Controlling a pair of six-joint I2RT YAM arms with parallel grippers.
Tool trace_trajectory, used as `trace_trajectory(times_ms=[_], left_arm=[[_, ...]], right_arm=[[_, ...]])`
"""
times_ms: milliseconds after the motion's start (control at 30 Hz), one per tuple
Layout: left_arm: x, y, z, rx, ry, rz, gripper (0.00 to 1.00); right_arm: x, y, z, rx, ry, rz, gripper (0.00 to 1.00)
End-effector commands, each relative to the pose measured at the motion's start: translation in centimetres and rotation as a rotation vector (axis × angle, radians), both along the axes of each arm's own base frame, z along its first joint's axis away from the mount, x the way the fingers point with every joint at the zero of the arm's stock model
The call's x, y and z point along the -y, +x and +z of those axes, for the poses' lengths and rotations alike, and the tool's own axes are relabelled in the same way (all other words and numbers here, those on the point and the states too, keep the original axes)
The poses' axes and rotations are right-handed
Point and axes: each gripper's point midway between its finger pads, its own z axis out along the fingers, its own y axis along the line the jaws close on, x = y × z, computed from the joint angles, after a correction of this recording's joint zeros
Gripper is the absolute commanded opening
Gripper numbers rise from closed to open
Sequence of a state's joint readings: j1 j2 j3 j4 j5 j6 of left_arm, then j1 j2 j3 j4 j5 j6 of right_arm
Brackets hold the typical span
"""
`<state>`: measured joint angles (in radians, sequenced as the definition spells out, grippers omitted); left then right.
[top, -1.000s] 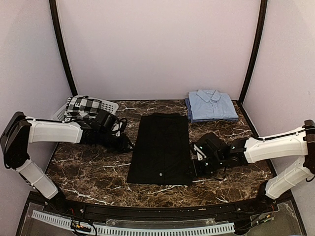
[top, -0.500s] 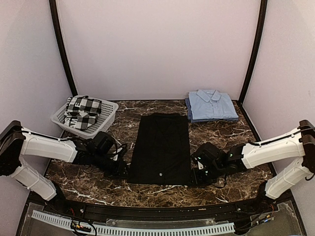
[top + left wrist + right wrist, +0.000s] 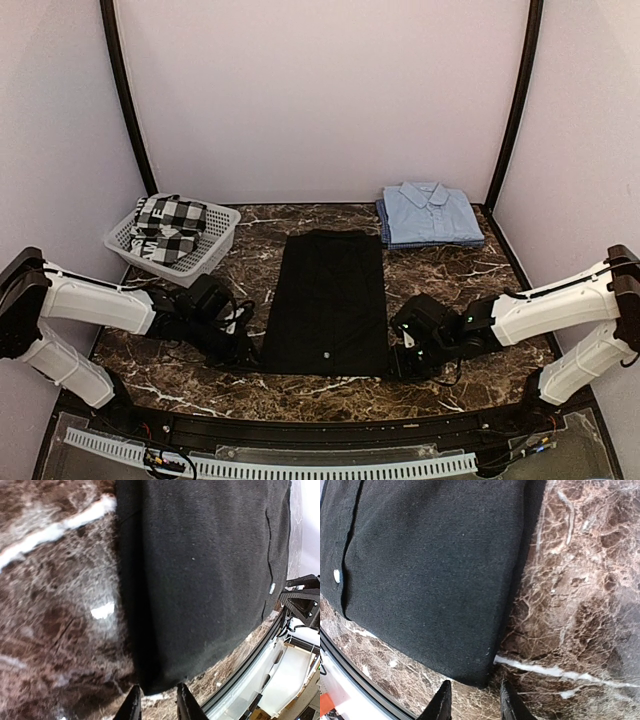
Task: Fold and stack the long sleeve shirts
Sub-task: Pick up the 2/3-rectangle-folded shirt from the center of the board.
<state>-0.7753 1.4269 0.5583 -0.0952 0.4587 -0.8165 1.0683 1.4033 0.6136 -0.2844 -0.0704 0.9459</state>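
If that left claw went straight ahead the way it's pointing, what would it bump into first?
Most likely the near corner of the black shirt, which lies right ahead of the left claw. How much gap remains is hard to judge.

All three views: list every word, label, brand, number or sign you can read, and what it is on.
No text is readable.
Checked cloth in the basket: pale marks, possibly letters, too small to read.
Black shirt, light blue shirt: no writing visible.

Black shirt (image 3: 326,302) lies centre as a long flat strip; light blue shirt (image 3: 430,213), apparently folded, sits back-right.
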Motion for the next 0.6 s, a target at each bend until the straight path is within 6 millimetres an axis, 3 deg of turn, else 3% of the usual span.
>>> trace_trajectory(times_ms=[0,167,567], left_arm=[[-1.4,-0.8,1.1,0.024,0.034,0.003,0.25],[-2.1,-1.5,0.8,0.022,0.042,-0.004,0.27],[-0.3,-1.1,-0.4,0.011,-0.016,-0.018,0.28]], right_arm=[[0.0,0.0,0.2,0.016,0.016,-0.014,0.31],[-0.2,-0.2,-0.4,0.005,0.022,-0.013,0.30],[-0.4,-0.4,-1.3,-0.010,0.022,0.005,0.26]])
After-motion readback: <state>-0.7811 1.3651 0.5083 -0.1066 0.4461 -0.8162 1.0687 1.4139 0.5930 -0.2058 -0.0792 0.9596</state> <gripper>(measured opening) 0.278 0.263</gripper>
